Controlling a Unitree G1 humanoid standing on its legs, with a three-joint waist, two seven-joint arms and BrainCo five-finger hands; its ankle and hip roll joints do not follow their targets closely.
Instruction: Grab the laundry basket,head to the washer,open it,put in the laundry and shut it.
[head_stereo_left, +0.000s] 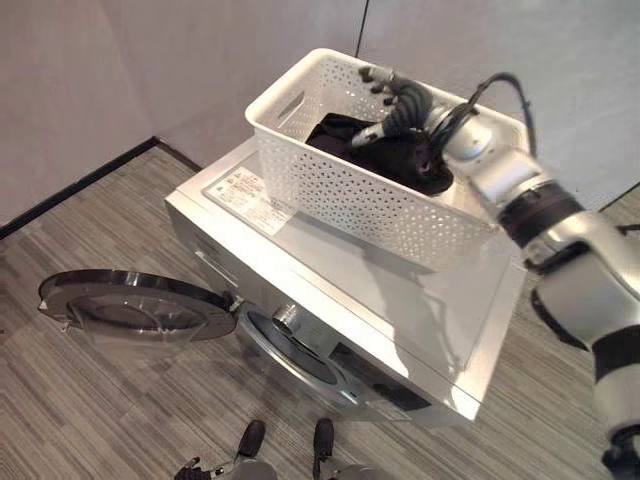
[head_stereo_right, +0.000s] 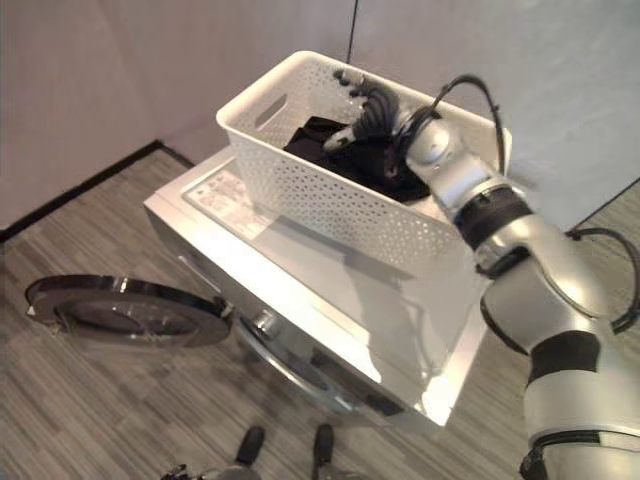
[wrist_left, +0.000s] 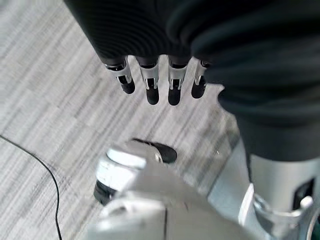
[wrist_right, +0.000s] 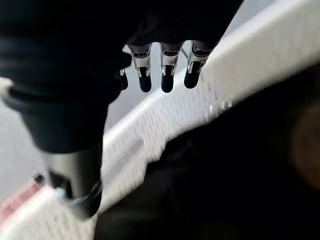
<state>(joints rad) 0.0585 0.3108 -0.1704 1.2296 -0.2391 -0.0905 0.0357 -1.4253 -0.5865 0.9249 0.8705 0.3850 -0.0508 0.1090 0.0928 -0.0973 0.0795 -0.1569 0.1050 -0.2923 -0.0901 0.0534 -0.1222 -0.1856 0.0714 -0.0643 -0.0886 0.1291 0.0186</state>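
Hovering right hand (head_stereo_left: 398, 100) above dark laundry (head_stereo_left: 400, 155) inside basket (head_stereo_left: 330, 185). Keeping fingers straight, spread, gripping nothing. Lying directly beneath.

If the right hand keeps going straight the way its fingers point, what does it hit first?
Probably the far wall of the white perforated plastic laundry basket. The right hand hovers open over the black clothes, fingers aimed at that rim, though depth is unclear.

My right hand (head_stereo_left: 395, 100) and the basket (head_stereo_left: 330, 185) wall hide part of the dark laundry (head_stereo_left: 400, 160). In my right wrist view the laundry is blurred, cut off at the edges.
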